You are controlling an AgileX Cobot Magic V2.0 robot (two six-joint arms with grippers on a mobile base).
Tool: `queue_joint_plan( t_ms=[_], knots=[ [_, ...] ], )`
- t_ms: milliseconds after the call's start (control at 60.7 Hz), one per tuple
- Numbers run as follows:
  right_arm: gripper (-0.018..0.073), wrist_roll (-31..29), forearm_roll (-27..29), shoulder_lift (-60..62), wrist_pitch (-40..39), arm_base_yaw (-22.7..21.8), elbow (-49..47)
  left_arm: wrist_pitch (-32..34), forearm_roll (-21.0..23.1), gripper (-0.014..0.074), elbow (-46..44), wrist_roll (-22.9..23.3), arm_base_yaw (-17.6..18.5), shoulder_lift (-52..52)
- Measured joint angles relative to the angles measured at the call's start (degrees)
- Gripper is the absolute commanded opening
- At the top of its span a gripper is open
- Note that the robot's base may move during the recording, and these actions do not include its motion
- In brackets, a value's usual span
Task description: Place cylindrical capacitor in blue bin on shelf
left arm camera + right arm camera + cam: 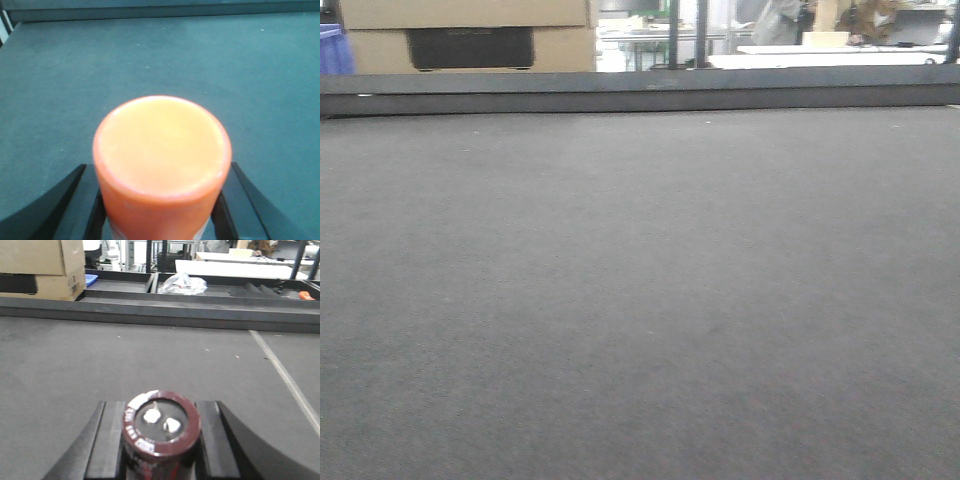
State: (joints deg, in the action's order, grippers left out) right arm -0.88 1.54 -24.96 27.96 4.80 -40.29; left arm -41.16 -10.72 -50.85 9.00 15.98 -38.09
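In the right wrist view my right gripper [161,445] is shut on the cylindrical capacitor [161,431], a squat dark brown cylinder with light printing on its rim and two silvery terminals on its end. The black fingers [112,440] press both its sides over the grey mat. In the left wrist view my left gripper [159,210] is shut on an orange cylinder [162,160] with a flat pale orange end; black fingers [97,215] flank it. The shelf is out of view, but a blue bin shows in part at the left edge of the front view. Neither gripper shows in the front view.
A grey mat [640,300] covers the table, ending at a dark raised rail [640,92]. Cardboard boxes [470,35] stand beyond it at left. In the right wrist view, dark trays [120,282], a crumpled clear bag [182,284] and a white line on the mat [285,375] show.
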Motion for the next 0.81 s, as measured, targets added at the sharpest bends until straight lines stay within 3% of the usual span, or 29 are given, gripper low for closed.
queue_joint_plan(
  t_ms=[807],
  knots=[
    [-0.01,0.0,0.0,0.0,0.0,0.0,0.0,-0.1,-0.2,-0.0111,0.0,0.0,0.0,0.1]
  ],
)
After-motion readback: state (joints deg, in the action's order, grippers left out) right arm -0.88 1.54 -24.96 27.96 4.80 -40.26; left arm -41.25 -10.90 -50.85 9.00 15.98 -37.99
